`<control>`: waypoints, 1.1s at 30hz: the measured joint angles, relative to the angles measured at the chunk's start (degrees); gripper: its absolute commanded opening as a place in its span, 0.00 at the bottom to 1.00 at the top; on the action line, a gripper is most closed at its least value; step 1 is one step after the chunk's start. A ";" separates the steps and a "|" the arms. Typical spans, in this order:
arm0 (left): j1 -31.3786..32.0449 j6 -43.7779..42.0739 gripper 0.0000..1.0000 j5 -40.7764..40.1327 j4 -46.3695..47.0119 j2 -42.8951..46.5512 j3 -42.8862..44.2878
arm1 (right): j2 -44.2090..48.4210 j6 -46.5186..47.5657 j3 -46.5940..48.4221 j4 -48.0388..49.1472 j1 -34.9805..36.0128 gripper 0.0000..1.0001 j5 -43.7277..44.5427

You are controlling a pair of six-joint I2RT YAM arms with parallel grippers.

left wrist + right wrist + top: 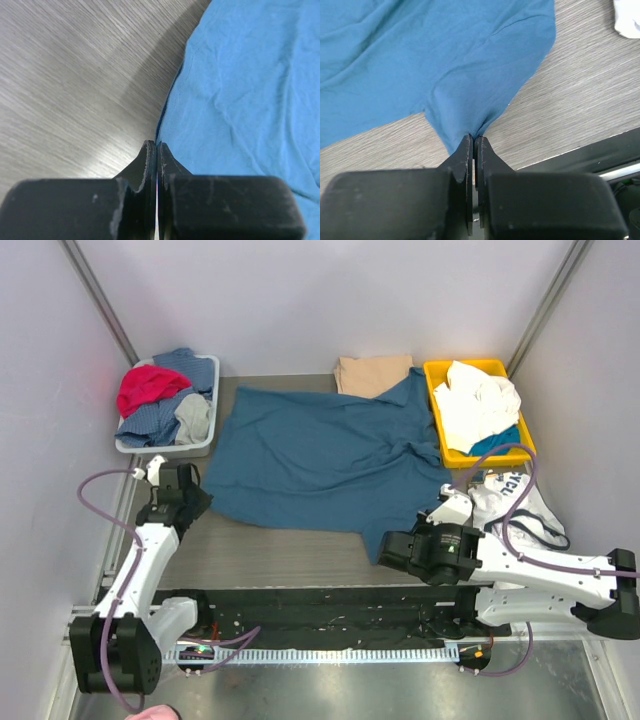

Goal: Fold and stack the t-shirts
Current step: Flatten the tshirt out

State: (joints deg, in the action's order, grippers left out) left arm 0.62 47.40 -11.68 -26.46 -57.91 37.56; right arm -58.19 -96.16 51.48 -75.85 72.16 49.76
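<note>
A large dark teal-blue t-shirt [325,455] lies spread and rumpled across the middle of the table. My left gripper [196,502] is at its near left corner. In the left wrist view that gripper [156,145] is shut, with the shirt's edge [170,107] running straight into its tips. My right gripper [384,548] is at the near right corner. In the right wrist view this gripper [475,137] is shut on a bunched fold of the shirt [465,95]. A folded tan-beige t-shirt [372,373] lies at the back, partly under the teal one.
A grey bin [207,445] of mixed clothes stands at the back left. At the back right is a yellow bin [440,370] holding white cloth. A white printed garment [510,502] lies by the right arm. A black rail [320,605] runs along the near edge.
</note>
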 measured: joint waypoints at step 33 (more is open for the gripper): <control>0.00 0.13 0.00 -4.52 -20.22 20.94 3.17 | 4.52 5.95 10.23 -1.11 0.87 0.01 -6.54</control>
State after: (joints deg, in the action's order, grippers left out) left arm 0.62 47.53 -16.21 -46.68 -36.97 40.73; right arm -53.67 -90.21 61.71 -76.97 73.03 43.22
